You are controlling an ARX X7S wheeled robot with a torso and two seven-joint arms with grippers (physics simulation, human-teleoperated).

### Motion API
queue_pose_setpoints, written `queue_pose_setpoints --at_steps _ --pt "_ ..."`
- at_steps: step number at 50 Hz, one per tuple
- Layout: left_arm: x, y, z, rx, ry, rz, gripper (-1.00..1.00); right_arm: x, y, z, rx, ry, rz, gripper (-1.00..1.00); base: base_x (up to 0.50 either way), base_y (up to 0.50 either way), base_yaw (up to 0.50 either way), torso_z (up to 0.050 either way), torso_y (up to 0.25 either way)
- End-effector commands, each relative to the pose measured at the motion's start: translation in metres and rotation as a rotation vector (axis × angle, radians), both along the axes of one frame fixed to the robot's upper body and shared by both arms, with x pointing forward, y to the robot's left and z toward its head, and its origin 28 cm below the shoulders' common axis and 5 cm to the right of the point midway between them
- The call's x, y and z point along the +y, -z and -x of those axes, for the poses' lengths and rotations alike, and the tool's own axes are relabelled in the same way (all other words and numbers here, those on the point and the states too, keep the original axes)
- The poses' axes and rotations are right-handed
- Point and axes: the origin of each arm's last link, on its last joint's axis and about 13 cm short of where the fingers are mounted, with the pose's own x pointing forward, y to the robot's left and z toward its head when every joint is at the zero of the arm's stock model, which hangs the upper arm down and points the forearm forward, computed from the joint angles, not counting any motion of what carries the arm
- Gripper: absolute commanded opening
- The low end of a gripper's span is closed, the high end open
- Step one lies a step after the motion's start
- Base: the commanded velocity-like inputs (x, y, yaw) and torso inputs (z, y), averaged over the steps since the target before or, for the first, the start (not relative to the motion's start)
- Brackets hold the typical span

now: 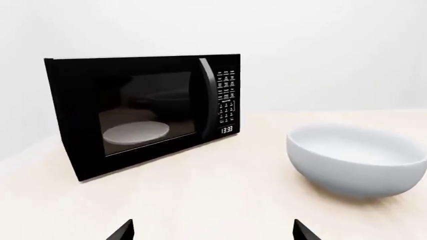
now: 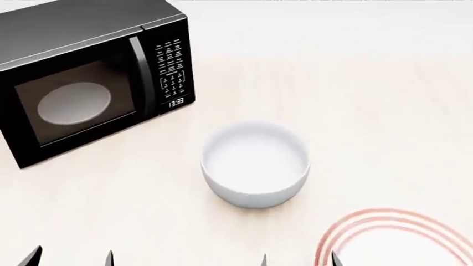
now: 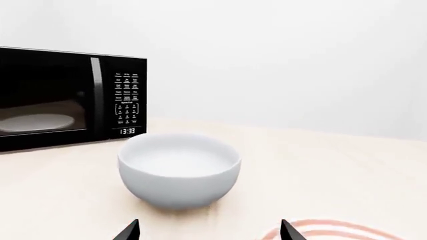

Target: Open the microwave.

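Black microwave (image 2: 92,77) set at desk's far left corner, door shut, vertical bar handle (image 2: 138,75) beside keypad (image 2: 171,69), clock reading 13:33. White turntable plate (image 2: 74,103) seen through glass. White bowl (image 2: 255,163) placed mid-desk (image 2: 369,100), apart from microwave. Red-ringed plate (image 2: 402,241), partly cropped, at near right edge. Left gripper (image 2: 72,257) and right gripper (image 2: 298,259) held spread, seemingly gripping nothing; only fingertips shown.
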Motion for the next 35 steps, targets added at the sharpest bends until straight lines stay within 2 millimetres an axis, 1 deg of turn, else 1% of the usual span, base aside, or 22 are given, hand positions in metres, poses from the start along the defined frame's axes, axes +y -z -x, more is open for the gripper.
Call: queue_pose_setpoints --at_steps 1,35 --pt "-0.0001 0.0 0.0002 0.001 0.001 0.001 1.0 0.0001 0.0002 0.0002 0.0 0.003 0.01 1.0 0.25 0.45 0.0 0.0 0.0" --pt "-0.0001 0.0008 -0.0003 0.008 0.009 0.0 1.0 0.0013 0.0026 -0.0028 0.005 -0.011 -0.006 1.0 0.19 0.49 0.0 0.0 0.0"
